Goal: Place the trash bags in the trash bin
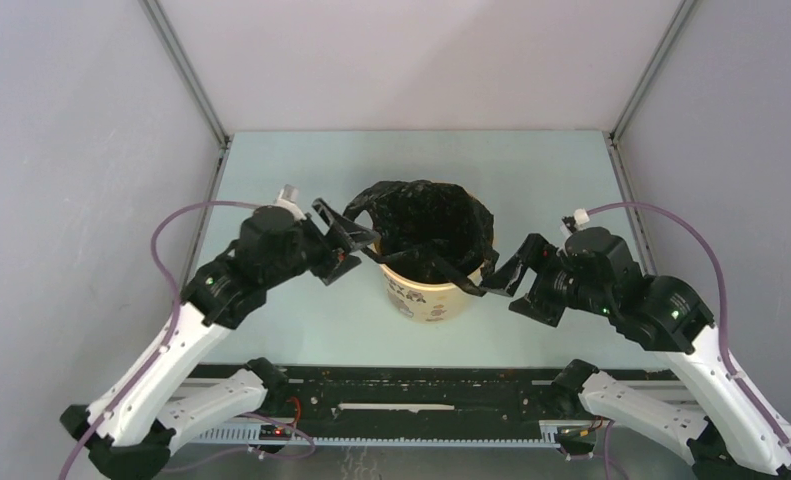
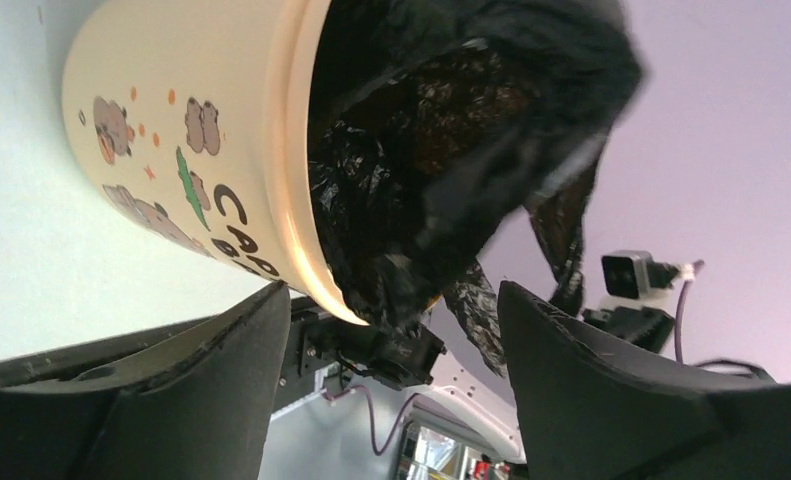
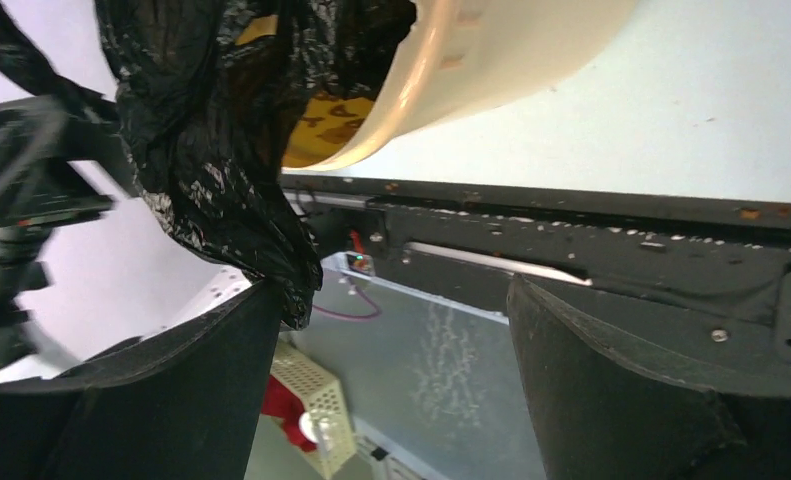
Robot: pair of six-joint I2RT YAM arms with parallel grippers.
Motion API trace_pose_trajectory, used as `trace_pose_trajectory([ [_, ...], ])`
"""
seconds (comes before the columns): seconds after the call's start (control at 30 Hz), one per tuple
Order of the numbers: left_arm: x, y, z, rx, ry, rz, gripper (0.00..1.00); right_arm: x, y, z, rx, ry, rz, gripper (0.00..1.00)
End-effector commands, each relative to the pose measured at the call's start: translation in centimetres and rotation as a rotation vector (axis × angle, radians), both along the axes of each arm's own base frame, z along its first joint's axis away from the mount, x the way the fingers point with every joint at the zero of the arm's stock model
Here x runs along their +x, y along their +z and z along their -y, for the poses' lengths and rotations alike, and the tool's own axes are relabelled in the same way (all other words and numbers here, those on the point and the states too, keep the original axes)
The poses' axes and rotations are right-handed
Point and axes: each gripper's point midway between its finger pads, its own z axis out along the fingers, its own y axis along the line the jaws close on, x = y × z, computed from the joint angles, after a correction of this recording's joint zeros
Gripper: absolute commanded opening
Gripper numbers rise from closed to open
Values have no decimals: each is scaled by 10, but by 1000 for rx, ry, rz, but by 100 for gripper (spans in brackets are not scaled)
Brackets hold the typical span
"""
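The fingers (image 2: 171, 400) of the left gripper (image 1: 356, 250) stand spread wide, and we see nothing pinched between them. They sit just beside the left rim of the trash bin (image 1: 431, 300). In the left wrist view, a low fold of the trash bag (image 1: 426, 220) and the bin's rim show in the gap above the two tips.

The fingers (image 3: 621, 400) of the right gripper (image 1: 493, 272) are also spread wide, at the bin's right side. In the right wrist view a hanging flap of black film comes down to the tip of one finger. We cannot tell whether it rests on that finger or only hangs in front of it. From above, a narrow strip of the bag runs from the bin's mouth toward this gripper.

The bin is a pale yellow bucket with cartoon bears and dark lettering on its side. It stands upright on the pale green desk (image 1: 301, 310), between the two grippers. The bag sits in its mouth, glossy and crinkled, bunched up above the rim. It covers the far rim and both side rims, while the near rim shows bare.

A black rail (image 1: 391, 385) runs along the near edge of the desk, and purple cables (image 1: 176, 225) loop from both arms.
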Motion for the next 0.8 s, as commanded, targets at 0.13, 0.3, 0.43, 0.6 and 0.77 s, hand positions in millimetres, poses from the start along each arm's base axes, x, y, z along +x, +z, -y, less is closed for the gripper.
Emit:
trace_pose_trajectory([
  [0.13, 10, -12, 26, -52, 115, -143, 69, 22, 38, -9, 176, -167, 9, 81],
  [0.3, 31, -12, 5, 69, 178, -21, 29, 38, 33, 0, 97, -182, 105, 40],
  [0.43, 31, -5, -10, 127, 152, 61, 11, 37, 30, 12, 2, -111, 193, 11],
  [0.6, 21, -18, -21, 152, 22, 94, 0, 24, 35, 8, -78, 173, 419, 4],
  [0.77, 4, -40, -31, 247, -101, 79, 0, 19, -8, 25, -216, 235, 343, 0],
])
